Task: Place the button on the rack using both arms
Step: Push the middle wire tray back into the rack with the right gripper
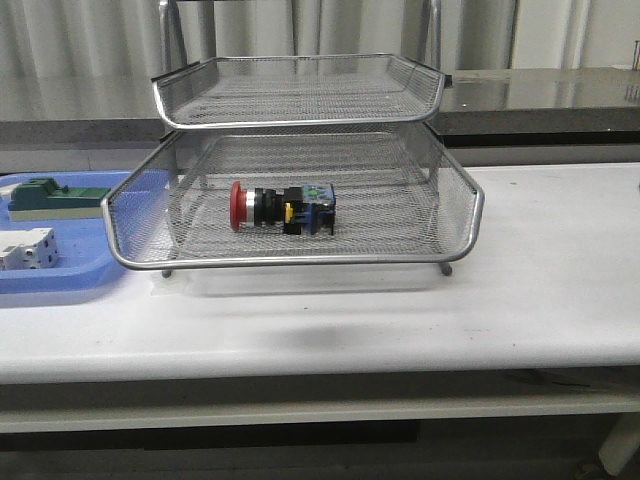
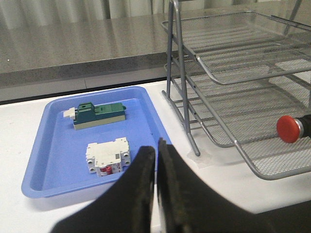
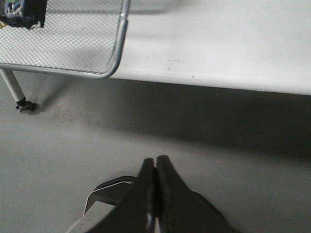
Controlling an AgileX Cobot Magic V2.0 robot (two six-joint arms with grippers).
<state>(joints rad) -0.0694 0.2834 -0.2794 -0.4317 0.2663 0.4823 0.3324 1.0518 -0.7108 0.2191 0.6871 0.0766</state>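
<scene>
A white table (image 1: 540,290) stands before grey curtains and a dark counter. On it a silver wire rack (image 1: 300,262) holds the button (image 1: 282,208), lying on its side in the lower visible tier, so the placing looks done. A blue tray (image 2: 43,160) sits beside the rack. The left gripper (image 2: 156,145) and right gripper (image 3: 155,162) are both pressed together, empty.

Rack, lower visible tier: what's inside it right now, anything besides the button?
Only the button lies in that tier of the rack, on its side, red head toward the blue tray. The tier above looks empty. Any tier higher up is out of frame.
</scene>
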